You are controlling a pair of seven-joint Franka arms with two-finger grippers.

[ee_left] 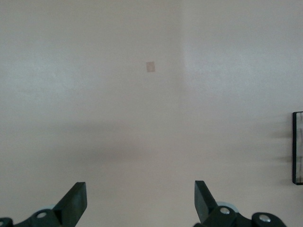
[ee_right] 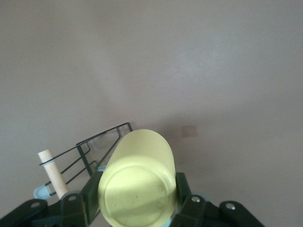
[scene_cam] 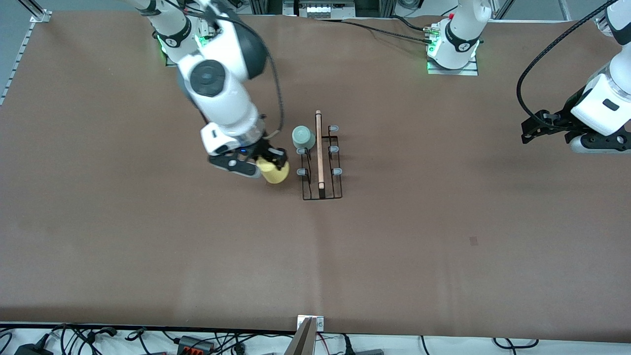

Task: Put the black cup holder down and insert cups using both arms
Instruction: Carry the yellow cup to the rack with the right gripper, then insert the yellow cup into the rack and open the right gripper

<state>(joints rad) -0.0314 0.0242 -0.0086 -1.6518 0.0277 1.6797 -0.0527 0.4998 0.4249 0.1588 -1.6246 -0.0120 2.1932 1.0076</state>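
Yellow cup (scene_cam: 274, 171) clamped in right gripper (scene_cam: 268, 160) beside black cup holder (scene_cam: 321, 158)

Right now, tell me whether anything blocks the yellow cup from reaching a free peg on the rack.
Nothing visible does. The right gripper holds the yellow cup beside the black cup holder; the mint cup occupies only the farthest peg on that side.

The left hand (ee_left: 139, 203) is cut off by the left wrist view's lower edge, only its two fingertips (ee_left: 75, 201) showing. In that view the black cup holder (ee_left: 298, 147) is sliced by the edge, two corners visible. The right hand (scene_cam: 268, 160) hides part of the yellow cup (scene_cam: 275, 172). The mint cup (scene_cam: 302, 137) covers one peg of the holder. The left arm (scene_cam: 604, 106) runs out of frame.
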